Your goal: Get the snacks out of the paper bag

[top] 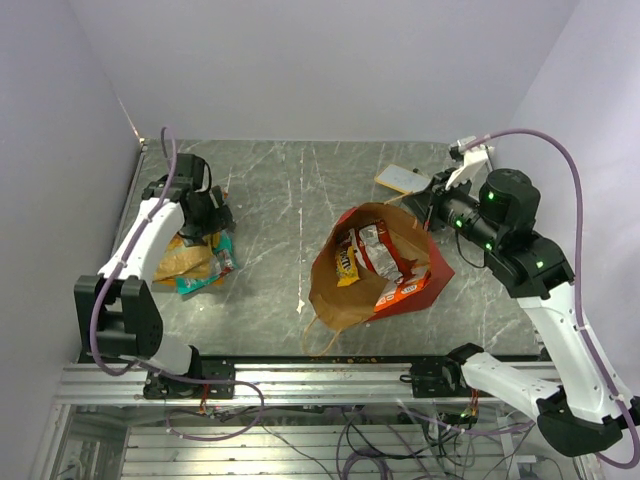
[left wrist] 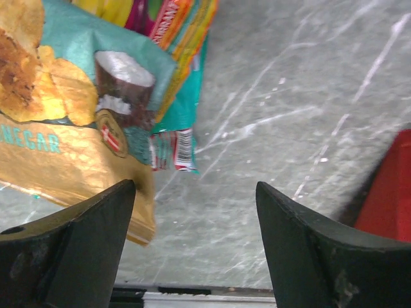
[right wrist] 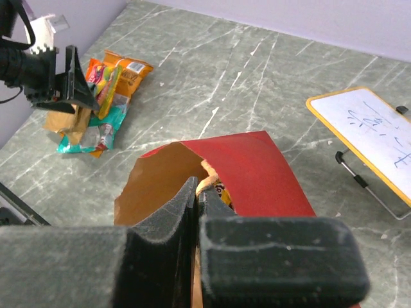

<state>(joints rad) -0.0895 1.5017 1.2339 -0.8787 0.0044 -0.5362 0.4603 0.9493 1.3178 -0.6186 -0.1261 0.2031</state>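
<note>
The paper bag (top: 330,288), red outside and brown inside, lies in the middle of the table with its mouth open upward. A yellow packet (top: 346,262), a silvery chip bag (top: 380,250) and an orange packet (top: 396,293) show inside it. My right gripper (right wrist: 196,187) is shut on the bag's tan handle (right wrist: 209,182) at its far rim (top: 418,212). Several snacks lie in a pile (top: 195,262) at the left. My left gripper (left wrist: 194,186) is open and empty just above that pile, beside a teal and gold chip bag (left wrist: 70,96).
A flat white card with a tan border (top: 402,180) lies at the back right, behind the bag; it also shows in the right wrist view (right wrist: 372,138). The left wall runs close to the snack pile. The metal frame (top: 300,380) borders the table's near edge.
</note>
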